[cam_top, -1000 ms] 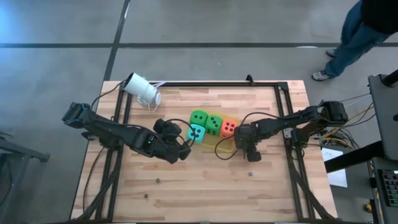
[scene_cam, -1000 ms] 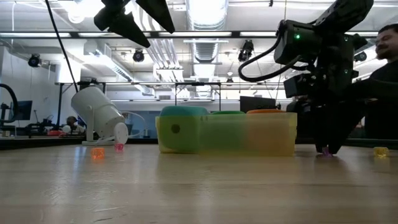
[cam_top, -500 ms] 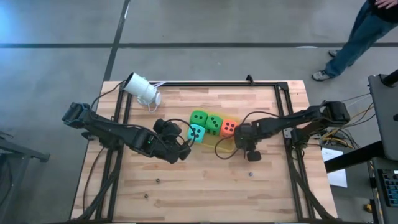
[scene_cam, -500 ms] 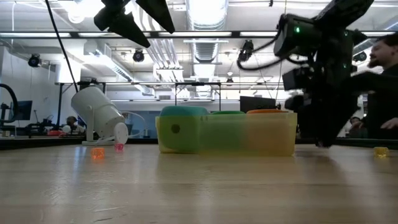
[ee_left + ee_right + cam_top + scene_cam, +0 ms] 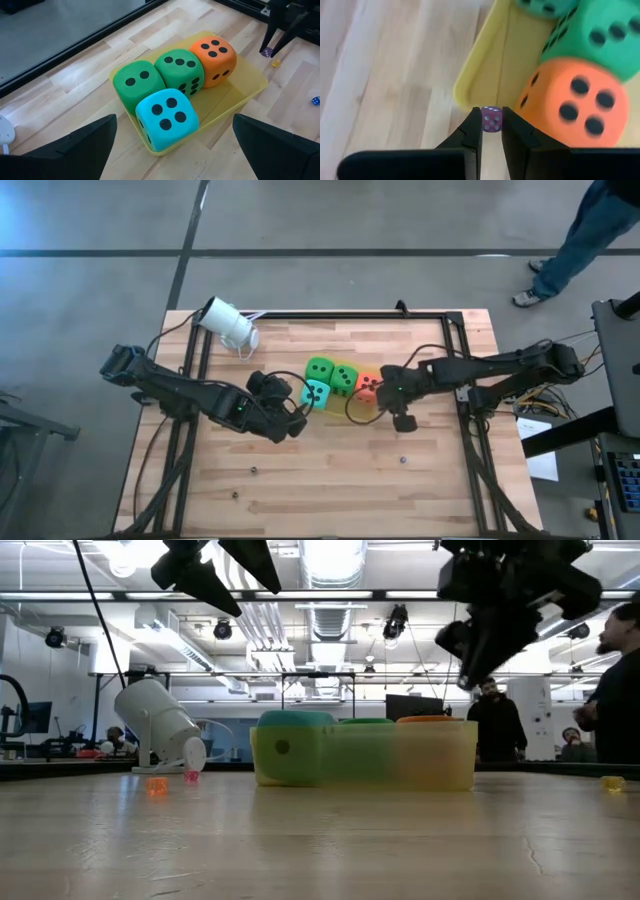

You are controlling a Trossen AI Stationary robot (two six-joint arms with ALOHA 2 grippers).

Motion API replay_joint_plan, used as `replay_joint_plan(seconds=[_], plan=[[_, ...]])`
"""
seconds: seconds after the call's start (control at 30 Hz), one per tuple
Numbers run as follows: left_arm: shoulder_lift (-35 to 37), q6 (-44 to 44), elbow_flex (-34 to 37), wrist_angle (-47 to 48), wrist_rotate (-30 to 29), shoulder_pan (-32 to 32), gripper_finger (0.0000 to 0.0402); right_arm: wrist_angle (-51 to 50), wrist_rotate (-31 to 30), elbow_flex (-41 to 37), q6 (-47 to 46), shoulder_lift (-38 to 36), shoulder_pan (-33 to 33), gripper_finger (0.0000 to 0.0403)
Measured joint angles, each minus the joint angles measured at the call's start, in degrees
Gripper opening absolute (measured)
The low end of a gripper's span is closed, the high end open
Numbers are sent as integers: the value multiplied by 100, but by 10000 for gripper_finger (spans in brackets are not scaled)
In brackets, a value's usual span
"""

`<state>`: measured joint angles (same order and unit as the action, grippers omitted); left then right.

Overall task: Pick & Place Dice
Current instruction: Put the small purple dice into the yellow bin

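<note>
Four big soft dice sit in a shallow yellow tray (image 5: 352,410) at mid-table: two green (image 5: 320,369) (image 5: 344,378), one teal (image 5: 316,393), one orange-red (image 5: 368,384). My right gripper (image 5: 491,125) hovers above the tray's right end, beside the orange-red die (image 5: 575,102), and is shut on a small purple die (image 5: 491,118). In the low view it hangs high above the tray (image 5: 365,755). My left gripper (image 5: 297,413) waits open at the tray's left end, the teal die (image 5: 165,116) just ahead of it. My right gripper pinches the small purple die (image 5: 491,120) between its two fingertips (image 5: 472,129), one pad on each opposite face. The fingers come from above, pointing down. The die is lifted clear of the table and the tray.
A white cylinder-shaped camera (image 5: 228,325) lies at the far left corner. Small dice are scattered on the wood: one right of the tray (image 5: 404,460), two toward the near edge (image 5: 255,471), yellow (image 5: 275,63) and blue (image 5: 315,101) ones. People stand beyond the table.
My right gripper has risen from the tabletop right of the tray and moved toward the tray's right end and the far edge. The small purple die that lay on the wood between its fingertips has come up with it, lifted clear.
</note>
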<state>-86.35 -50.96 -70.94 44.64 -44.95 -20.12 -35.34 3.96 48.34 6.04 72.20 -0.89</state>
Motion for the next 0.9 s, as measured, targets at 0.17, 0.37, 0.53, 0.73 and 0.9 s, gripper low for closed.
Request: replay_joint_plan(seconds=[0.17,0.37,0.53,0.73,0.9], plan=[[0,2,0,0,0,0,400,475,-12,2,138,131,2,48],[0,0,2,15,0,0,400,845,-10,0,215,530,2,51],[0,2,2,17,0,0,400,968,-13,0,402,1050,4,52],[0,0,2,17,0,0,400,1014,33,97,536,1269,4,53],[0,0,2,17,0,0,400,1026,33,120,556,1294,8,55]])
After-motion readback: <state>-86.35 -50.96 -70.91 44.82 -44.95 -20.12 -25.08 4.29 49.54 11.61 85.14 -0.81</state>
